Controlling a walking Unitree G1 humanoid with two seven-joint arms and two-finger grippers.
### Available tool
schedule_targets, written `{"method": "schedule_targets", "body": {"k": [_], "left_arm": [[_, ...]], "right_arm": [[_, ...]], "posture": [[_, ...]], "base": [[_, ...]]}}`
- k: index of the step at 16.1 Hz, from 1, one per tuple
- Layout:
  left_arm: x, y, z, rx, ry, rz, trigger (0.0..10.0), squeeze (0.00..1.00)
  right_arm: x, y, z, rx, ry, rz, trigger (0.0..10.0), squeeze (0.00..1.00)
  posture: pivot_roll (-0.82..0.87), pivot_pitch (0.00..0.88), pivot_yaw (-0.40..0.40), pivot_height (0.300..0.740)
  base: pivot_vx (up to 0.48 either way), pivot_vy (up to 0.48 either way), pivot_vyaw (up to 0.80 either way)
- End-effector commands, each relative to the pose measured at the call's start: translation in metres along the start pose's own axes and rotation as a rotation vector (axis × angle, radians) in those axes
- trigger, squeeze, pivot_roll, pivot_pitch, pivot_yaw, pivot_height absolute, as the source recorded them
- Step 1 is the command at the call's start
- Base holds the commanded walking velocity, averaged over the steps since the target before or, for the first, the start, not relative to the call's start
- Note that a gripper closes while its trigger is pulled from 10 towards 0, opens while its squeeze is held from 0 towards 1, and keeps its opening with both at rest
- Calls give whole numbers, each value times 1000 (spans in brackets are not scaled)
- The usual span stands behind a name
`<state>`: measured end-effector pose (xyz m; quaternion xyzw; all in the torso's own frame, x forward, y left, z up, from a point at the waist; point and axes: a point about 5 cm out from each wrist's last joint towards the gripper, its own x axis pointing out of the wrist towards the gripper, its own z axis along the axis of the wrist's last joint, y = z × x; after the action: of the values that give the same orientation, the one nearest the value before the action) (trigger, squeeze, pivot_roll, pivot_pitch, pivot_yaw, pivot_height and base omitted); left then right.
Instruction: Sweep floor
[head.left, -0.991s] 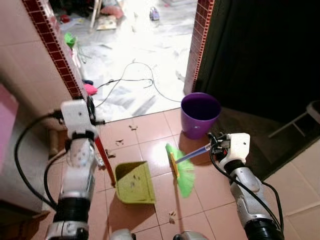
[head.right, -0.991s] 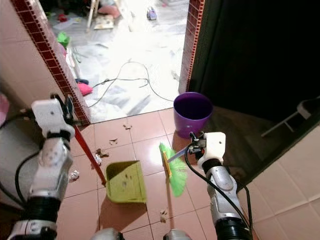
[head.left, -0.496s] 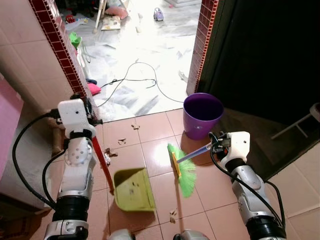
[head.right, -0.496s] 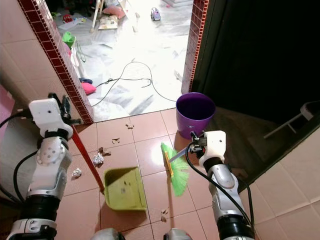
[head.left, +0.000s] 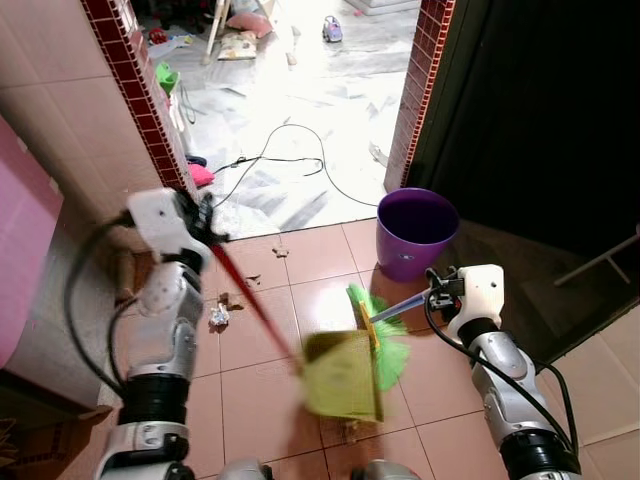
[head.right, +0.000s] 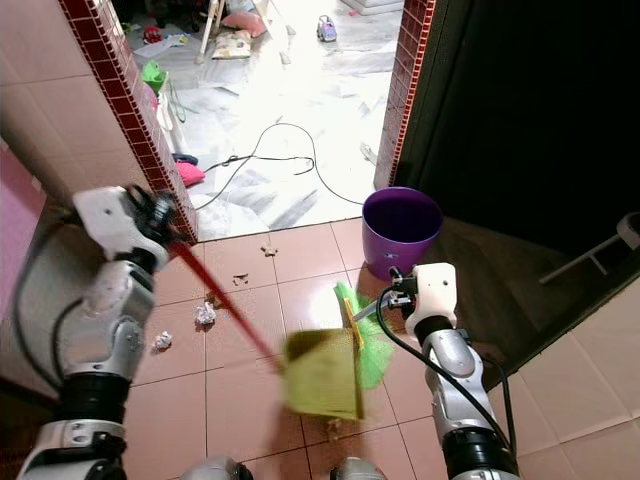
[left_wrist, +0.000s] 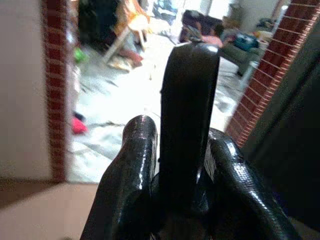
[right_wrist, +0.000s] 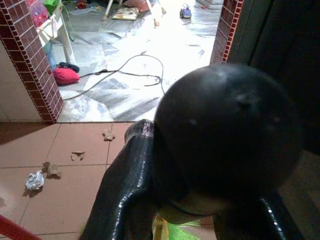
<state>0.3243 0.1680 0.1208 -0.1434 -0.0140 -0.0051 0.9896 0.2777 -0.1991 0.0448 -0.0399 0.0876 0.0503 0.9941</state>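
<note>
Green-bristled hand broom (head.left: 379, 335) with a blue handle rests on the terracotta floor tiles (head.left: 260, 375), its handle running toward 3 o'clock into the right gripper (head.left: 438, 290), fingers clamped round it. Touching its 9 o'clock side is the blurred yellow-green plastic dustpan (head.left: 342, 374), whose long red handle (head.left: 252, 301) slants up toward 10 o'clock into the left gripper (head.left: 205, 222), fingers closed on it. Paper scraps (head.left: 219, 315) lie nearer the left arm, at 9 o'clock of the pan

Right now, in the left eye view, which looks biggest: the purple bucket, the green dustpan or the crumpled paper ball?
1. Purple bucket, though the blurred green dustpan looks nearly alike.
2. Green dustpan.
3. Crumpled paper ball, clearly smallest.
</note>
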Motion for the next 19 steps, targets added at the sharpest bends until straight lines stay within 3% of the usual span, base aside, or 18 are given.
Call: {"method": "schedule_targets", "body": {"k": [1, 5, 7, 8, 12, 16, 19], "left_arm": [[5, -1, 11, 0, -30, -20, 10000, 0], [6, -3, 9, -26, -5, -70, 10000, 0], [6, -3, 16, 64, -54, -98, 10000, 0], [6, 1, 17, 158, -60, -106, 10000, 0], [-5, 3, -10, 229, -2, -123, 10000, 0], [-16, -3, -37, 224, 49, -170, 10000, 0], [-19, -5, -47, 259, 76, -186, 10000, 0]], "right_arm": [[-9, -7, -22, -25, 116, -36, 10000, 0], [-9, -7, -25, -46, 134, -36, 10000, 0], [-10, -9, -26, -64, 143, -44, 10000, 0], [-10, -9, -26, -61, 142, -45, 10000, 0], [-10, -9, -27, -70, 150, -29, 10000, 0], [-9, -13, -27, -86, 168, -28, 10000, 0], [-11, -15, -33, -118, 265, -1, 10000, 0]], "posture": [[-100, 0, 52, 740], [-100, 0, 53, 740], [-101, 0, 54, 740], [-96, 0, 54, 740], [-103, 0, 49, 740], [-106, 0, 45, 740], [-108, 0, 44, 740]], "base": [[0, 0, 0], [0, 0, 0], [0, 0, 0], [0, 0, 0], [0, 0, 0], [0, 0, 0], [0, 0, 0]]}}
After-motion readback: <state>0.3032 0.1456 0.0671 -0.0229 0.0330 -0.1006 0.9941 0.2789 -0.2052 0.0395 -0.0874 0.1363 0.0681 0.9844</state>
